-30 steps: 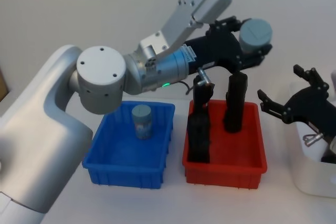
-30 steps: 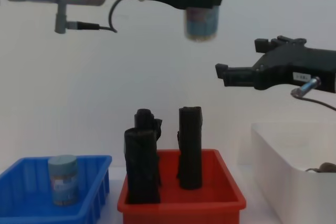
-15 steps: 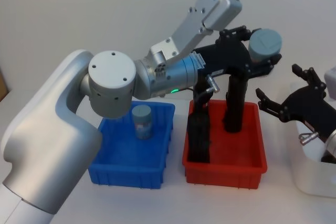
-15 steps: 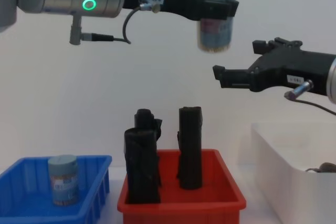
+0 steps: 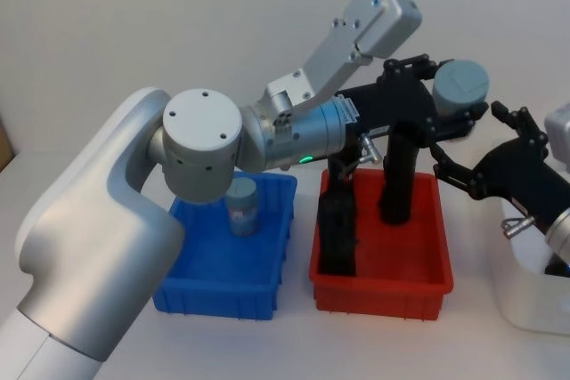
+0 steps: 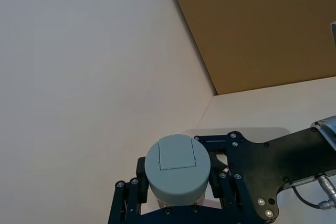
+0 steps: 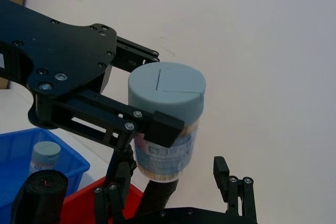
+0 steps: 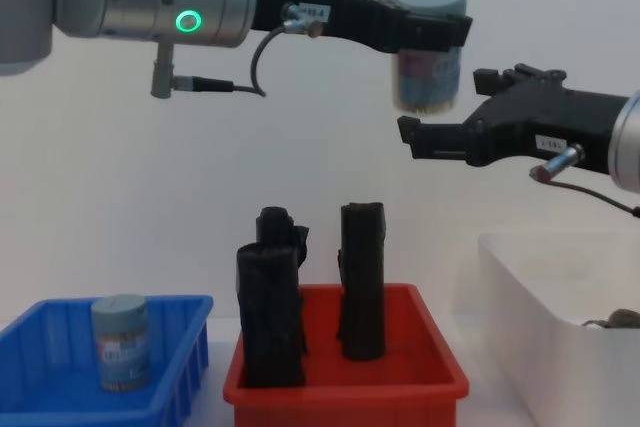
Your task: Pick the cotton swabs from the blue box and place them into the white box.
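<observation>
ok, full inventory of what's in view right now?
Cotton swabs jar: 1, clear with grey-blue lid, held in the air above the red bin's far right side.
Second cotton swabs jar: 1, same colours, upright in the blue box.
Blue box: 1, blue, table left.
Red bin: 1, red, table centre.
Black rolls: 3, black, upright in the red bin.
White box: 1, white, table right.
Table: 1, white.
Left hand: 1, black, shut on the raised jar.
Right hand: 1, black, open, just right of that jar.
</observation>
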